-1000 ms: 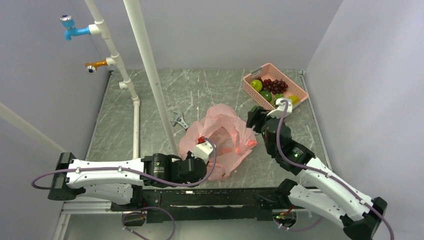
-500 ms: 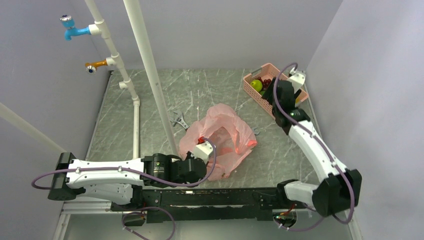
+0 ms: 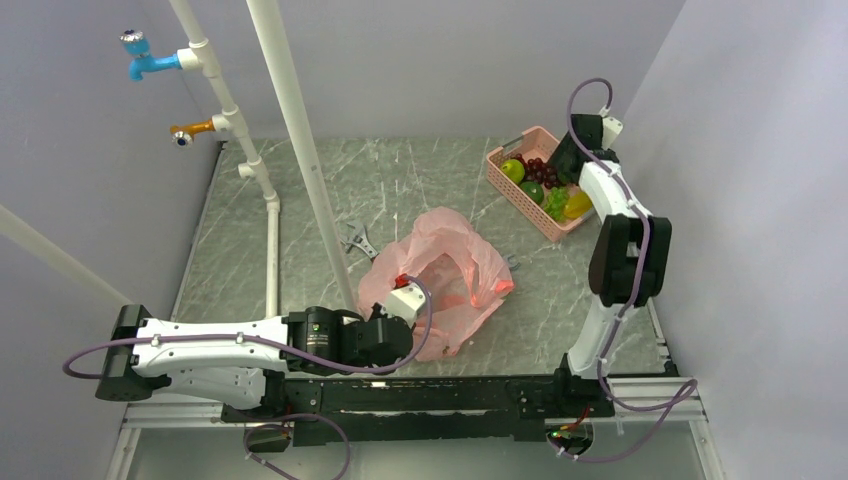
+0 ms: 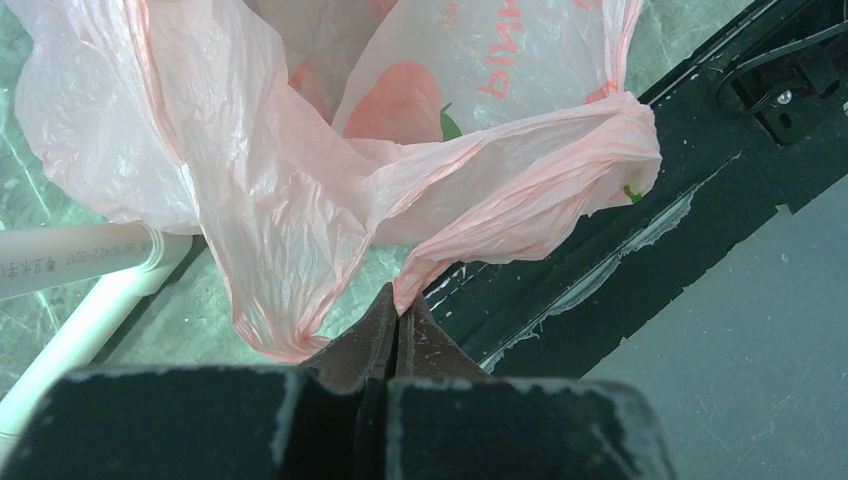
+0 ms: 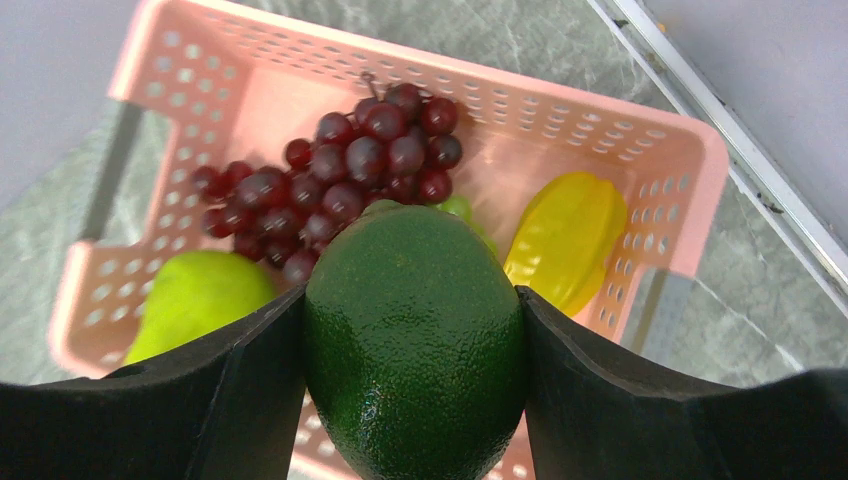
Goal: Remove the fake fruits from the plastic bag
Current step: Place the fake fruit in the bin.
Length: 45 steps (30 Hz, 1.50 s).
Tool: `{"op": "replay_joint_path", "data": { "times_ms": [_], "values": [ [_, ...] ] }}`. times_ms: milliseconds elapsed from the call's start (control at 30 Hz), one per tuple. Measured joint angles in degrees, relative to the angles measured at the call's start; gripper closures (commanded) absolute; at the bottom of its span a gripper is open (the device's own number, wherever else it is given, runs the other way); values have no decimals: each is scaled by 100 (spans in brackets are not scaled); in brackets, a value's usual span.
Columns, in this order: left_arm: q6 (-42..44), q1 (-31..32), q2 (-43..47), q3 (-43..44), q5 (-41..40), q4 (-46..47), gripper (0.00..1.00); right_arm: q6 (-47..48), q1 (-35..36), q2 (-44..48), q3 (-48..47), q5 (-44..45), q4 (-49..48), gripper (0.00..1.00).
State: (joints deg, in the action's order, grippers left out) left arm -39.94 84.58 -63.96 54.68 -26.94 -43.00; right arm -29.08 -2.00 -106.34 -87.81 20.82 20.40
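Right claw [image 5: 415, 335] clamped on a dark green fruit [image 5: 415, 300], poised over the pink basket [image 5: 600, 110] (grapes [image 5: 350, 170] and yellow fruit [image 5: 565, 240] already inside). Left claw [image 4: 397, 322] pinches an edge of the plastic bag [image 4: 300, 180], mid-bench [image 3: 420, 180]. Step: depositing. Next: lower, release clear of the grapes, then go for the bag again.

The light is soft and even, and it seems to come from above. In the top view the desk [image 3: 420, 190] is bright, with only weak shadows. The plastic bag [image 4: 300, 150] lets light through and looks pale. The green fruit [image 5: 415, 340] is sharp, with a dull shine. In both wrist views the jaws are dark and a little blurred.
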Motion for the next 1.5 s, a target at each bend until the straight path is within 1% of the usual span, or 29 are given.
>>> {"op": "replay_joint_path", "data": {
  "times_ms": [167,267,533,733,833,1033,1133,1167,1200,1233,1333,1500],
  "values": [
    [-17,0,17,0,0,0,100,92,-341,-1073,-866,-402,457,98],
    [-17,0,26,0,0,0,100,205,-455,-1357,-933,-540,595,93],
    [-11,0,-83,11,0,-42,100,570,-481,-1508,-960,-901,654,43],
    [-17,0,-157,70,0,-109,100,669,-468,-1508,-1001,-1093,664,23],
    [-24,0,-173,76,0,-151,100,706,-466,-1506,-984,-1097,656,20],
    [-44,0,-190,85,0,-210,100,750,-420,-1486,-953,-1078,715,17],
    [-68,0,-190,85,0,-212,100,769,-341,-1327,-831,-1023,743,12],
    [-85,0,-190,85,0,-212,100,772,-297,-1220,-752,-997,756,10],
    [-107,0,-190,85,2,-212,100,774,-236,-1071,-651,-953,761,3],
    [-120,0,-190,85,2,-212,99,776,-173,-896,-527,-914,752,1],
    [-136,0,-190,85,2,-212,96,800,7,-289,-114,-887,719,1],
    [-155,0,-192,85,0,-210,84,804,420,883,673,-874,608,1]
  ]
}}
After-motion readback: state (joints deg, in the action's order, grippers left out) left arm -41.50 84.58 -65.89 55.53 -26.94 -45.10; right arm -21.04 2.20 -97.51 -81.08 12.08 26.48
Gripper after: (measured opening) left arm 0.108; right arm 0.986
